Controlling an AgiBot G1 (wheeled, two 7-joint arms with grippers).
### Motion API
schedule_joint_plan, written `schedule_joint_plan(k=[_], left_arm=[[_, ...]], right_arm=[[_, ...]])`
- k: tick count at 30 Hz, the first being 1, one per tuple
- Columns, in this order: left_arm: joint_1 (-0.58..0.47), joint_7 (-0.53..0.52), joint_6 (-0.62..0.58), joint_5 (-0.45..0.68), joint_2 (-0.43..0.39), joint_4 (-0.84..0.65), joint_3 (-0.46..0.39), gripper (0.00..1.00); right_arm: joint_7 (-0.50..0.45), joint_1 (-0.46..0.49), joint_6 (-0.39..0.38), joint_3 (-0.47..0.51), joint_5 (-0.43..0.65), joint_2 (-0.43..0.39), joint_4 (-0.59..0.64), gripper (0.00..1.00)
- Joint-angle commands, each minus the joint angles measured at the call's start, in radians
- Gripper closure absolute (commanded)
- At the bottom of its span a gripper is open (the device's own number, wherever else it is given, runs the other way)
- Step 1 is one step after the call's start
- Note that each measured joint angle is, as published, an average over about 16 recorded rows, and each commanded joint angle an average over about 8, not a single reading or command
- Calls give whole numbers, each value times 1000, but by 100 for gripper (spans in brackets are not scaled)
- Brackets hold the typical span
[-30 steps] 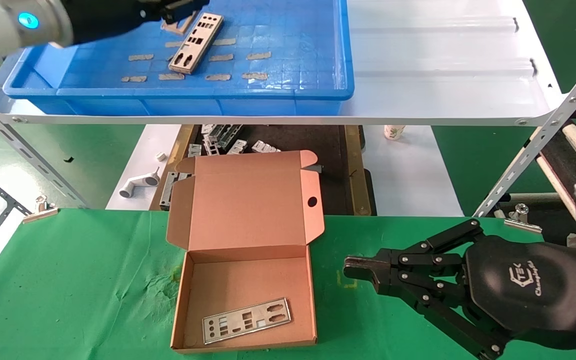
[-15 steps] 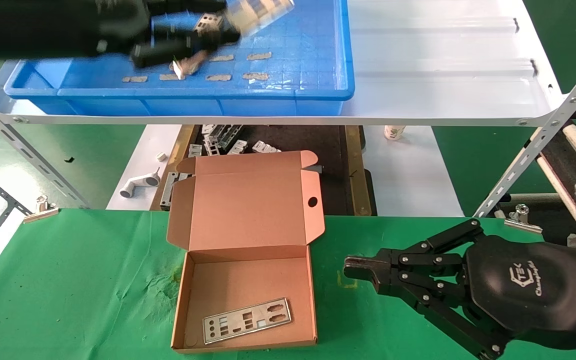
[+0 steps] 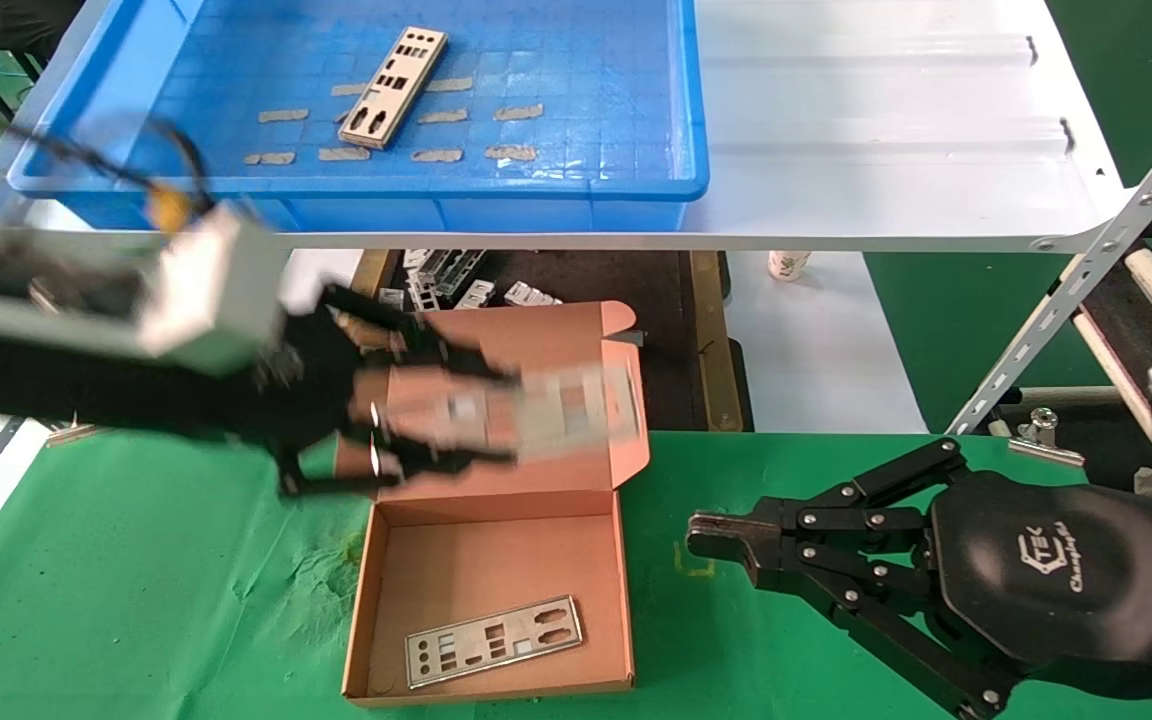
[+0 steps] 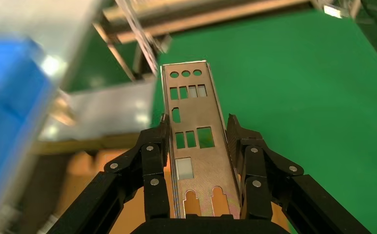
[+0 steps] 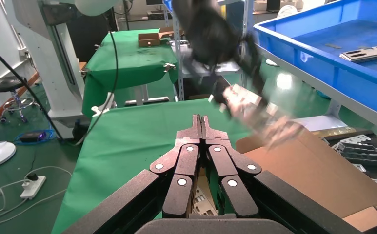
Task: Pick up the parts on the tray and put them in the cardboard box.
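Note:
My left gripper [image 3: 506, 418] is shut on a silver punched part [image 3: 561, 410], holding it by its long edges above the raised lid of the cardboard box [image 3: 496, 560]. The left wrist view shows the part [image 4: 196, 141] clamped between both fingers [image 4: 153, 161]. A second part [image 3: 493, 641] lies flat on the box floor. A third part [image 3: 393, 87] lies in the blue tray [image 3: 586, 185] on the shelf. My right gripper [image 3: 701, 532] is shut with nothing in it and rests low over the green cloth to the right of the box.
The tray sits on a white shelf board [image 3: 886, 130] braced by a slanted metal strut [image 3: 1086, 270]. Below the shelf lie small grey brackets [image 3: 456, 280] and a white pipe-shaped piece [image 3: 281, 368]. Metal clips [image 3: 81, 415] pin the green cloth's far edge.
My left arm has swung from the tray down and toward me, carrying a part, and now hangs over the box lid. The right arm has not moved.

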State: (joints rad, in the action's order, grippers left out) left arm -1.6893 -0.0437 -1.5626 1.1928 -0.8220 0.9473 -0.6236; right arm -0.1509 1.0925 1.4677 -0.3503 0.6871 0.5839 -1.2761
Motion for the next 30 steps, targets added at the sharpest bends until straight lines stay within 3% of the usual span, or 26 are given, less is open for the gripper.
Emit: schedule_joint_plan(k=[1, 16, 26, 28, 30], left_arm=[[30, 3, 7, 10, 7, 25, -33, 100], [198, 115, 158, 171, -94, -64, -135, 100], [214, 165, 215, 225, -164, -157, -163, 99], [208, 167, 207, 232, -170, -178, -169, 96], [203, 169, 197, 236, -175, -199, -174, 86]], right_arm=[[0, 0, 0, 0, 0, 0, 0, 100], [0, 0, 0, 0, 0, 0, 0, 100], [0, 0, 0, 0, 0, 0, 0, 100], [0, 0, 0, -1, 0, 0, 0, 100], [0, 0, 0, -1, 0, 0, 0, 100]])
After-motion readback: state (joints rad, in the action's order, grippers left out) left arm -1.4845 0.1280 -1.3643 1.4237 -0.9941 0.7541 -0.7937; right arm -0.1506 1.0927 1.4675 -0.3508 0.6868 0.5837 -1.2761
